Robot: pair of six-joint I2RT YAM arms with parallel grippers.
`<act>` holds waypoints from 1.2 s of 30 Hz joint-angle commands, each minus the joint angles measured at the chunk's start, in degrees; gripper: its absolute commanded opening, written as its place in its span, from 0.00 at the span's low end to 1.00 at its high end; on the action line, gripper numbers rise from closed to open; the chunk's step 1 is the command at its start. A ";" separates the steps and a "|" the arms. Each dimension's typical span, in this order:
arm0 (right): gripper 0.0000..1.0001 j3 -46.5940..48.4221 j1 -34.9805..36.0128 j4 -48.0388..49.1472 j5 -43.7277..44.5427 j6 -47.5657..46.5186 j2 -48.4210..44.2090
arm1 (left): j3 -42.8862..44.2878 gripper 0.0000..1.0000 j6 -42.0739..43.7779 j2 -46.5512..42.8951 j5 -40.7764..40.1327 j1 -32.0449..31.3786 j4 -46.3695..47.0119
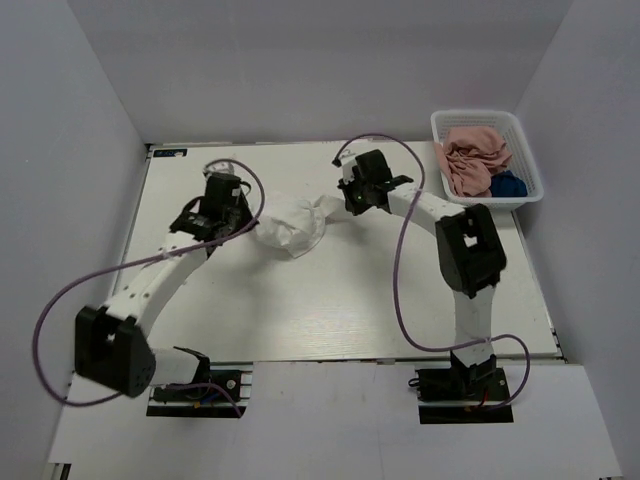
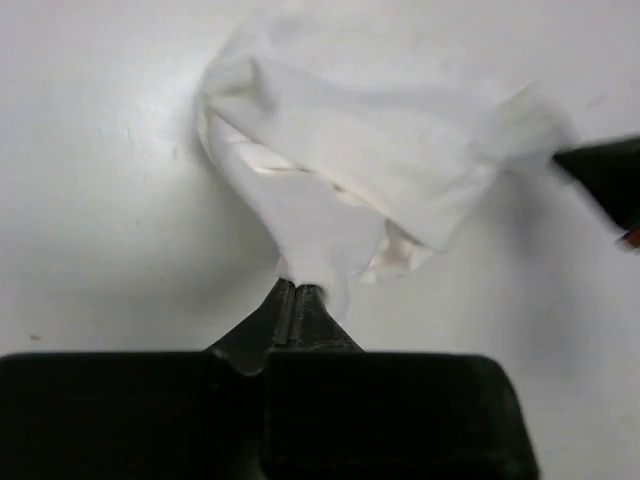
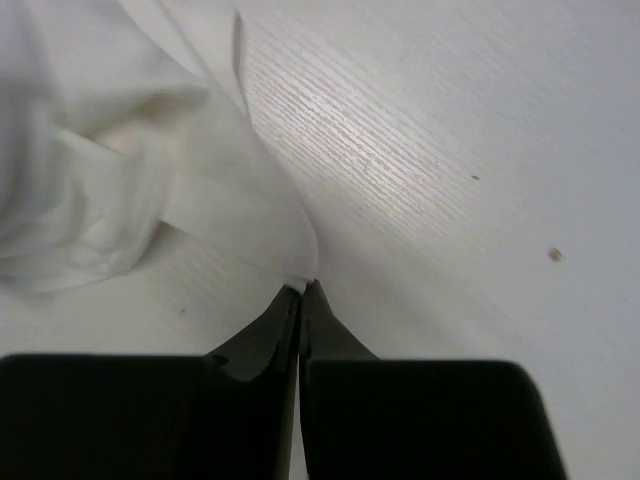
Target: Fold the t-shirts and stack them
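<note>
Left claw (image 2: 298,290) and right claw (image 3: 303,288) pinch white t-shirt (image 1: 293,228) between them.

- You have no readable text, label or number in any view.
- The white t-shirt (image 2: 380,120) just ahead of the left gripper (image 2: 298,289) shows you plain cloth only.

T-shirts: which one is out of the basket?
The white cloth t-shirt, pinched by the left gripper and right gripper; the dusty pink t-shirt and navy blue t-shirt lie in the white plastic lattice basket.
</note>
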 commanded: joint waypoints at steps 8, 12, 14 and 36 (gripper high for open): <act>0.00 -18.03 -0.08 20.48 18.57 7.91 -45.36 | 11.08 0.00 -0.74 -30.86 -13.25 0.39 1.74; 0.00 -18.39 -0.26 21.62 25.16 3.97 -58.39 | 17.66 0.00 0.57 -35.88 -15.45 0.39 1.74; 0.00 -17.86 -0.08 21.97 25.00 2.73 -64.52 | 19.78 0.00 1.80 -37.73 -17.03 0.39 1.74; 0.00 -18.29 -0.43 21.71 38.34 0.88 -66.69 | 14.27 0.00 -1.86 -33.45 -32.82 0.91 3.77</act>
